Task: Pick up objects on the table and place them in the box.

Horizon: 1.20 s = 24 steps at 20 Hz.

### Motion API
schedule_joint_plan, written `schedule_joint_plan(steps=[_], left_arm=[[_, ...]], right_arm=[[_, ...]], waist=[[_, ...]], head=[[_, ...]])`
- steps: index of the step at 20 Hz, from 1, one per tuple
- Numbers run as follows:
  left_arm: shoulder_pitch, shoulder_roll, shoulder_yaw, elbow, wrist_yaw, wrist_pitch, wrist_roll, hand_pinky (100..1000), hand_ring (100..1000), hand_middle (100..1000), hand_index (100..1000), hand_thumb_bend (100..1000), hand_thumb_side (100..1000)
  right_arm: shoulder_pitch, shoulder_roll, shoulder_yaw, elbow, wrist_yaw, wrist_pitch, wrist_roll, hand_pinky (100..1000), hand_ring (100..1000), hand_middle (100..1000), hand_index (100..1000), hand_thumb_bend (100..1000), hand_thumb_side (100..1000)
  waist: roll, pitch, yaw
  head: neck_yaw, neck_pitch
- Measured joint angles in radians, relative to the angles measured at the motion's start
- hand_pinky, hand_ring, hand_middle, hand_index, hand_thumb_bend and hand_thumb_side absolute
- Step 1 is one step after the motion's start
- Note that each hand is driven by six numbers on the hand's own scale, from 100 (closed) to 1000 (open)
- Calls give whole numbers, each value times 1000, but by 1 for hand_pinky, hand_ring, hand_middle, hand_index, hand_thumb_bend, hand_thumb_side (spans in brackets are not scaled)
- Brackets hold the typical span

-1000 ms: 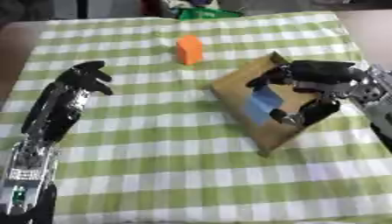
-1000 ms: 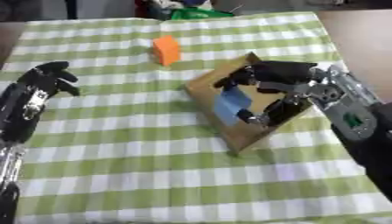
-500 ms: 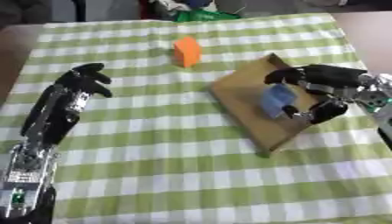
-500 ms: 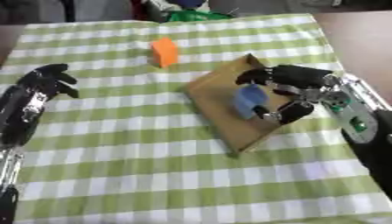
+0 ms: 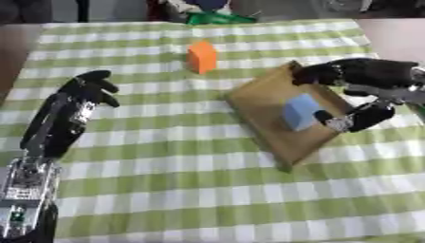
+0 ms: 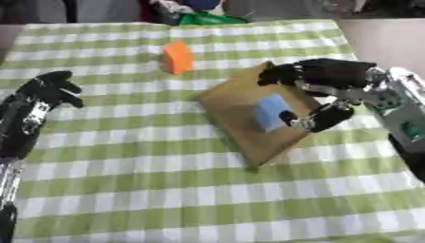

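A light blue block (image 5: 300, 111) lies inside the brown cardboard box (image 5: 259, 102), which sits askew right of the table's middle. My right hand (image 5: 378, 78) hovers at the box's right side, fingers arched over the far rim and thumb (image 5: 358, 117) just right of the block, open and not touching it. An orange block (image 5: 202, 57) stands upright on the cloth behind and left of the box. My left hand (image 5: 86, 90) hovers at the left of the table, fingers relaxed, holding nothing.
A green-and-white checked cloth (image 5: 166, 180) covers the table. A green item (image 5: 217, 19) and other dark clutter lie at the far edge. Bare tabletop shows past the cloth's right edge (image 5: 398, 38).
My right hand has let go of the blue block, spread its fingers and drawn back to the right; the block now lies in the box. The left hand has stayed put.
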<state>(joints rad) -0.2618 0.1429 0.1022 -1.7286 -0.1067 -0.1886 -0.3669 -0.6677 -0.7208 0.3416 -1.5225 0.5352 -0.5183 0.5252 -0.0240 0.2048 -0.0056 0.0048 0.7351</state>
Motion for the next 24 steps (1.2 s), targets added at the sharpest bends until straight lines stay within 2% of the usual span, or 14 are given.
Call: schedule_joint_plan(steps=[5,10,14,19,24], left_arm=[[0,2,0,-5,0,3,-3,703,560,619,842,146,723],[-14,3,-22,-10,1,1,-24,704,561,620,841,150,715],[-39,0,-47,-12,10,-7,-50,704,563,620,841,152,706],[-68,-13,-78,-15,29,-21,-83,705,563,620,840,157,697],[-82,-27,-99,-16,47,-31,-107,704,562,619,840,161,692]], right_arm=[[-52,-6,-32,-8,-37,37,28,875,855,929,1000,100,171],[-133,28,-87,66,-40,73,7,877,850,923,1000,100,129],[-209,66,-135,175,-37,95,-29,882,841,906,1000,100,102],[-301,112,-185,362,-8,112,-75,886,838,898,1000,100,144],[-373,152,-219,541,61,116,-114,888,829,887,1000,100,190]], waist=[[-18,-4,33],[-24,-5,79],[-26,-5,122],[-21,-5,182],[-9,-5,215]], head=[[-9,-21],[-33,-43],[-69,-56],[-140,-69],[-202,-73]])
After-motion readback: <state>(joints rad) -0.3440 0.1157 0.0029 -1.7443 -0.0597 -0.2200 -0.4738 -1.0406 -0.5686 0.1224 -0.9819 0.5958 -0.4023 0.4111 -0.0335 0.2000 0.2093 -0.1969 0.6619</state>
